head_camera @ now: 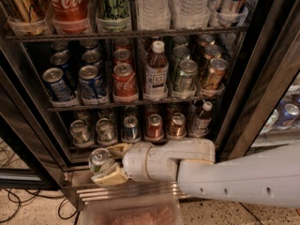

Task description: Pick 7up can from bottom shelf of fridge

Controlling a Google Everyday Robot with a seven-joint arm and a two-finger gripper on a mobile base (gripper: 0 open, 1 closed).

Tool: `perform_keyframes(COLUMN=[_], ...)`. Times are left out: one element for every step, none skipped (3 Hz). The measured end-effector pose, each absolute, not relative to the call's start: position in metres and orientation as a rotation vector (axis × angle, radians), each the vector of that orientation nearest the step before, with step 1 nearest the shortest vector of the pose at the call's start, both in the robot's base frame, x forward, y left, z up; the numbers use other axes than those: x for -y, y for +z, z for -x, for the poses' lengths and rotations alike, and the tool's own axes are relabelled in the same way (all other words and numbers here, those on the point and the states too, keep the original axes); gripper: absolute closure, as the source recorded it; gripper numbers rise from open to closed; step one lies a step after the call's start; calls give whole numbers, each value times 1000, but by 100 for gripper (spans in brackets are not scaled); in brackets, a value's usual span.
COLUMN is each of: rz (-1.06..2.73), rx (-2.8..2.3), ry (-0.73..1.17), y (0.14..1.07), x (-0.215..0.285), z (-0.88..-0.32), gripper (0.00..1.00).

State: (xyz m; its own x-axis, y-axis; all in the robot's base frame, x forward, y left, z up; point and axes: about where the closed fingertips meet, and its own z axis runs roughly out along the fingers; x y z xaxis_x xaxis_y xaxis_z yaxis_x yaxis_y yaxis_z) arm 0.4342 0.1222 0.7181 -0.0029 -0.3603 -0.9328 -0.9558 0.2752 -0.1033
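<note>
My gripper (107, 165) is shut on the 7up can (100, 159), a small can with a shiny silver top and pale green-silver sides. It holds the can just in front of the fridge (243, 93), below and outside the bottom shelf (140, 142) at its left end, above the steel slatted base (126, 191). The white arm reaches in from the lower right. On the bottom shelf stand two more green-silver cans (80, 131), a blue-sided can (131, 127), two red-orange cans (154, 125) and a small bottle (202, 118).
The rack above holds Pepsi cans (58, 85), Coca-Cola cans (124, 81), a bottle (156, 71) and green and orange cans. The top rack holds large cans and water bottles. The open door frame (262, 78) stands at the right. Cables (18, 205) lie on the floor at the left.
</note>
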Motion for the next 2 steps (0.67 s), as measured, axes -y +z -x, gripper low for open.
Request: perform_keyframes(rz=[1266, 1282], rx=[-1553, -1564], ry=[803, 791], y=[731, 734], x=[-96, -69], z=[-429, -419], gripper=[100, 100])
